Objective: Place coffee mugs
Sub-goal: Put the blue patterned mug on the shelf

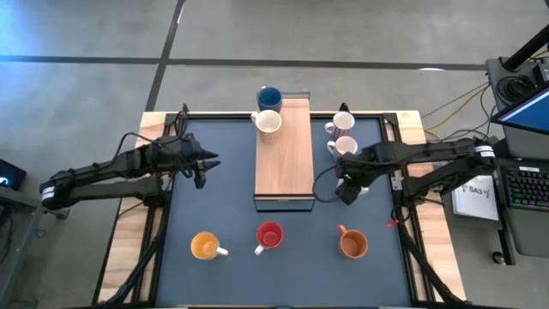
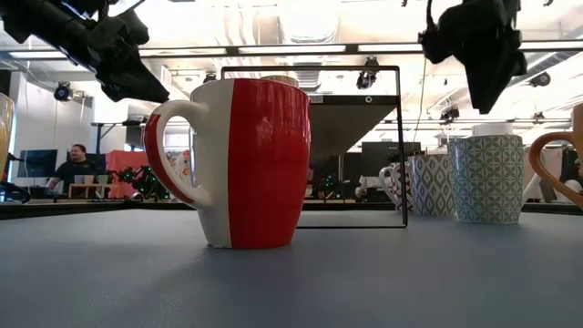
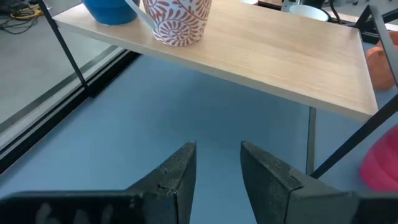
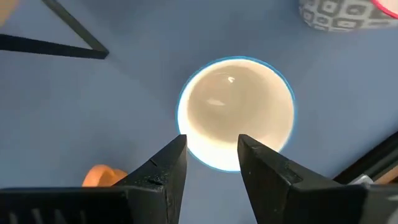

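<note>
A blue mug [image 1: 269, 96] and a white mug with red spirals [image 1: 268, 122] [image 3: 177, 18] stand on the far end of the light-wood board [image 1: 285, 159]. Patterned mugs stand right of the board. Yellow-orange [image 1: 204, 246], red [image 1: 269, 235] [image 2: 241, 164] and brown-orange [image 1: 352, 244] mugs stand along the near edge. My left gripper [image 1: 212, 161] [image 3: 217, 165] hovers open, left of the board. My right gripper [image 1: 346, 189] [image 4: 211, 155] [image 2: 487, 68] hangs open, pointing down, high over a patterned mug's near rim.
The board sits raised on a thin black frame [image 2: 401, 146] [image 3: 314, 134] in the middle of the blue mat [image 1: 214, 206]. Bare mat lies left of the board and between the board and the near mugs. People and desks show in the room behind.
</note>
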Controlling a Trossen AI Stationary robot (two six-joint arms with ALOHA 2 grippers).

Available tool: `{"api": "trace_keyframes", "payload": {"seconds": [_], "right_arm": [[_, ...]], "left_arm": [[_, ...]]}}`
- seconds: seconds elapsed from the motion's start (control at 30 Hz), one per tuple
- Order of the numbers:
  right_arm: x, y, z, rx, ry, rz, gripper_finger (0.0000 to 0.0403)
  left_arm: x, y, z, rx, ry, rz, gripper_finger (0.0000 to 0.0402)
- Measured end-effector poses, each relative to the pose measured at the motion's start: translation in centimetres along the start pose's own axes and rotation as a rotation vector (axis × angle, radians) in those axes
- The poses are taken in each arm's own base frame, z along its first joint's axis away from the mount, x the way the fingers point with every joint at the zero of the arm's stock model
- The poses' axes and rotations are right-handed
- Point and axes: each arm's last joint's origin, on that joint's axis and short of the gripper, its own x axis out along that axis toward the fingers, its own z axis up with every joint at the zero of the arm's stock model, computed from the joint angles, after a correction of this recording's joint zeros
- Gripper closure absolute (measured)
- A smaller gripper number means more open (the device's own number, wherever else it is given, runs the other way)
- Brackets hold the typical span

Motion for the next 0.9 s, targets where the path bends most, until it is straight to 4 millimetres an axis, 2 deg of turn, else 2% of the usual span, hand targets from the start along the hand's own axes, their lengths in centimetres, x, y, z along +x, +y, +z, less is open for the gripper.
{"api": "trace_keyframes", "payload": {"seconds": [0.33, 0.63, 0.9], "right_arm": [[3.1, 1.2, 0.6, -0.089, 0.152, -0.035, 0.0269], [3.5, 2.2, 0.2, -0.141, 0.15, -0.002, 0.0277], [5.3, 2.7, 0.2, -0.183, 0.164, -0.069, 0.0295]], "left_arm": [[0.0, 0.0, -0.2, 0.001, 0.017, 0.002, 0.0294], [0.0, 0.0, -0.2, -0.002, 0.019, 0.002, 0.0294], [0.1, 0.0, -0.2, -0.002, 0.023, 0.003, 0.0294]]}}
